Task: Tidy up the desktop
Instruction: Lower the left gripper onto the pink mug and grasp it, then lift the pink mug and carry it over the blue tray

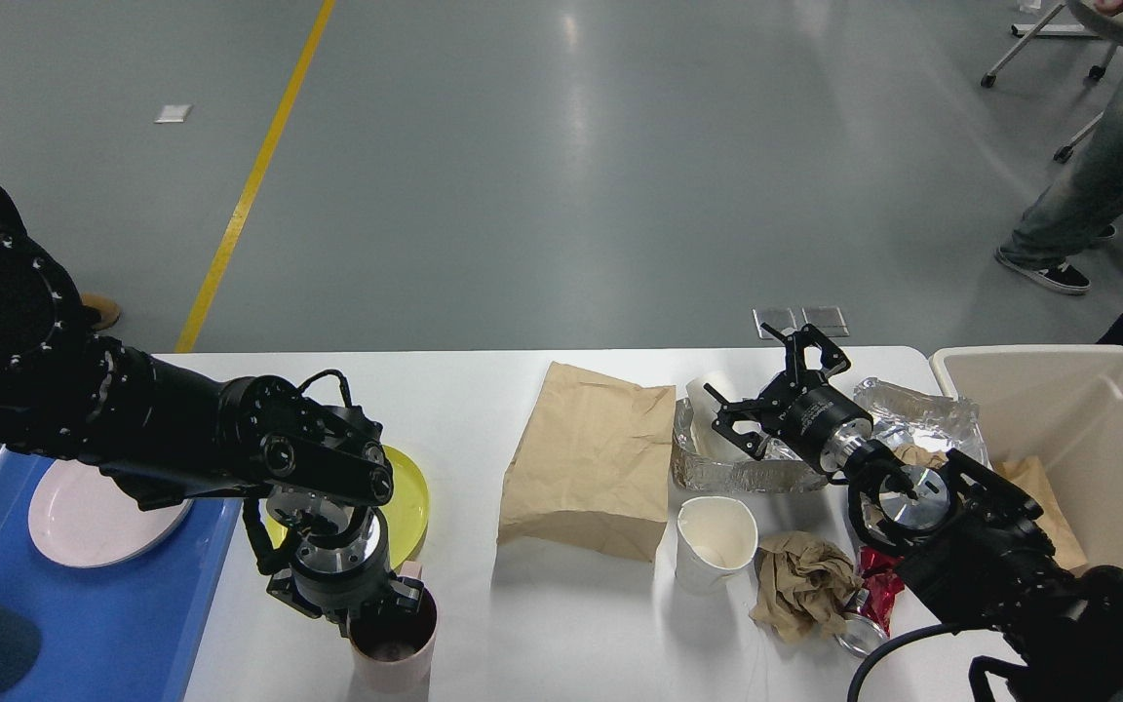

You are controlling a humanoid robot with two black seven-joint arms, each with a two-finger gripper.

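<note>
Currently my left claw grips the stiff, light pink cup by its rim; right claw gapes wide.

Bright, even overhead light; pale glare streaks on grey floor; soft shadows under items on desktop; focus sharp, black arms lose detail.

The white, round-cornered desktop lies flat, strewn with litter.
</note>
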